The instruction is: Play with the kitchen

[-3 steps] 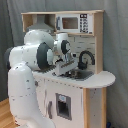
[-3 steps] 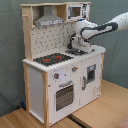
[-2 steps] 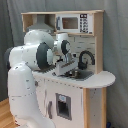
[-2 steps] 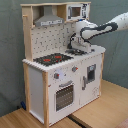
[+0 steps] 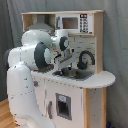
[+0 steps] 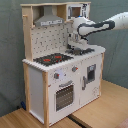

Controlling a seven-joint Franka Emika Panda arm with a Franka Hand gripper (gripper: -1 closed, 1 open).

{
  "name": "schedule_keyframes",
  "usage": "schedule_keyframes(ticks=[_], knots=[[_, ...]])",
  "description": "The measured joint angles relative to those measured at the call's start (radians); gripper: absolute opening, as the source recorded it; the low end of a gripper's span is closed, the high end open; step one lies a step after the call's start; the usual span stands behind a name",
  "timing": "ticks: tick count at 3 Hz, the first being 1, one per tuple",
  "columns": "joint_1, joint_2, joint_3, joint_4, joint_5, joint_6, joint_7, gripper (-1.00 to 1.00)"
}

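Note:
The toy kitchen [image 6: 75, 85] is white and light wood, with an oven door [image 6: 63, 96], knobs [image 6: 57, 76], a black-and-red stovetop [image 6: 52, 59], a grey hood [image 6: 49, 20] and a dotted backsplash [image 6: 50, 39]. Its grey sink [image 5: 76, 74] and black faucet [image 5: 85, 59] show best in the first exterior view. My gripper [image 5: 62, 67] [image 6: 75, 48] points down over the sink, just beside the faucet. The hand itself hides what lies under it.
A toy microwave [image 5: 74, 22] sits in the upper shelf above the sink. My bulky white arm [image 5: 25, 75] fills the first exterior view's left and covers the stove side. The kitchen stands on a wooden floor [image 6: 105, 110] before a grey curtain.

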Motion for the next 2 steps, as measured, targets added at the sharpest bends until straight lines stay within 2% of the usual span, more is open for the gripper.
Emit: schedule_keyframes(ticks=[1, 2], knots=[[0.008, 0.014, 0.028, 0.03, 0.064, -0.08, 0.018, 1.0], [0.015, 0.05, 0.064, 0.064, 0.064, -0.153, 0.06, 1.0]])
